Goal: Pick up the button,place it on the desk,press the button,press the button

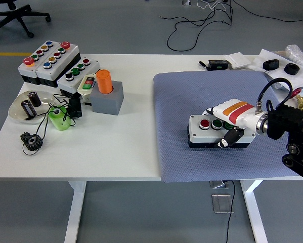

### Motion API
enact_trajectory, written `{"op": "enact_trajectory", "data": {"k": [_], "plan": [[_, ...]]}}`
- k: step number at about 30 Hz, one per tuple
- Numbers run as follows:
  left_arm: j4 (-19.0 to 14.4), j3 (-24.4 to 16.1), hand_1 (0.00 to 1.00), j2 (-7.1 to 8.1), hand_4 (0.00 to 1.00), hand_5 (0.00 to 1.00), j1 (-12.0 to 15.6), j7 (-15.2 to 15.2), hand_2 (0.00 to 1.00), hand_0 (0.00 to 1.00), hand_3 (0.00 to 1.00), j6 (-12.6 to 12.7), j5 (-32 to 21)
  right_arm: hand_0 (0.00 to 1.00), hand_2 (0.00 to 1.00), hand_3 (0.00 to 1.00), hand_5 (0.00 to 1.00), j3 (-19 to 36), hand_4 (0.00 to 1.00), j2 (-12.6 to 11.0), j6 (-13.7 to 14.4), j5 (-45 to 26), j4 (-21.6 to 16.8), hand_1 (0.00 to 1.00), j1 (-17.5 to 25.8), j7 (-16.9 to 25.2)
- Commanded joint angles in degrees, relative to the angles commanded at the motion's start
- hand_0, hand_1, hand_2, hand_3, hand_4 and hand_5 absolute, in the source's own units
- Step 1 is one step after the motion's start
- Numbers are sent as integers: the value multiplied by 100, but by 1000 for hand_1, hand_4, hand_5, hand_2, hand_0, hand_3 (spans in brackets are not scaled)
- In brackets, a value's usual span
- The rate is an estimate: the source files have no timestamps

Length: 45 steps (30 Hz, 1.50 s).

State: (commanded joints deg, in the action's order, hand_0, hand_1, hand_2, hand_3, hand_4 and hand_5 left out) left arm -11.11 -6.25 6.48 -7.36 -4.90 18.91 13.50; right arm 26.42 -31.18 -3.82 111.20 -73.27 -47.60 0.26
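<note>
A white button box (204, 131) with a black base and a red and a green button on top is held level just above the blue-grey mat (191, 101), near the mat's front middle. My right hand (227, 126) reaches in from the right edge and is shut on the box's right end, with fingers over its top and the thumb on its front side. The left hand is out of view.
Other button boxes (50, 61) stand at the table's far left, with a grey block holding an orange cylinder (104, 81), a plate of small parts (26, 107), a green piece and a black gear (31, 140). Black items and papers lie at the far right corner.
</note>
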Motion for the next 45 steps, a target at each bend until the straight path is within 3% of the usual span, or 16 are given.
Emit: {"op": "enact_trajectory", "data": {"k": [9,10,11,21,22,27,28,39,40,45], "plan": [[2,49,530,-5,270,994,21,-3,490,598,434,1,-25,230,262,398,52,-31,527,41,387,123,205,152,-3,621],[2,64,530,-5,269,994,27,-5,491,598,435,1,-29,291,277,409,49,-67,531,46,438,125,239,164,-6,718],[2,69,530,-5,269,994,30,-5,491,598,435,1,-30,291,277,409,49,-80,531,48,457,126,251,164,-7,756],[1,113,531,-5,268,994,53,-8,491,598,435,1,-43,290,285,414,46,-133,536,138,185,167,475,165,-9,624],[0,110,531,-4,268,994,53,-8,492,598,435,0,-38,305,298,461,39,-125,540,140,163,174,486,171,-8,609],[-4,79,531,1,268,994,47,-5,492,598,435,-2,-19,305,298,461,39,-90,540,138,111,199,497,171,-2,584],[-5,72,531,2,267,992,43,-6,491,598,435,-4,-12,301,358,540,39,-78,561,137,89,231,494,218,-3,576],[-5,46,531,3,267,992,27,-5,491,598,435,-10,-6,306,377,575,28,-53,579,112,-9,451,467,232,-13,527],[-5,51,531,3,267,992,26,-5,491,598,435,-11,-10,381,482,677,31,-49,643,113,-39,482,468,349,-12,506],[-5,42,531,5,267,992,17,-4,491,598,435,-13,-6,381,482,677,31,-41,643,130,-138,583,506,349,-18,452]]}}
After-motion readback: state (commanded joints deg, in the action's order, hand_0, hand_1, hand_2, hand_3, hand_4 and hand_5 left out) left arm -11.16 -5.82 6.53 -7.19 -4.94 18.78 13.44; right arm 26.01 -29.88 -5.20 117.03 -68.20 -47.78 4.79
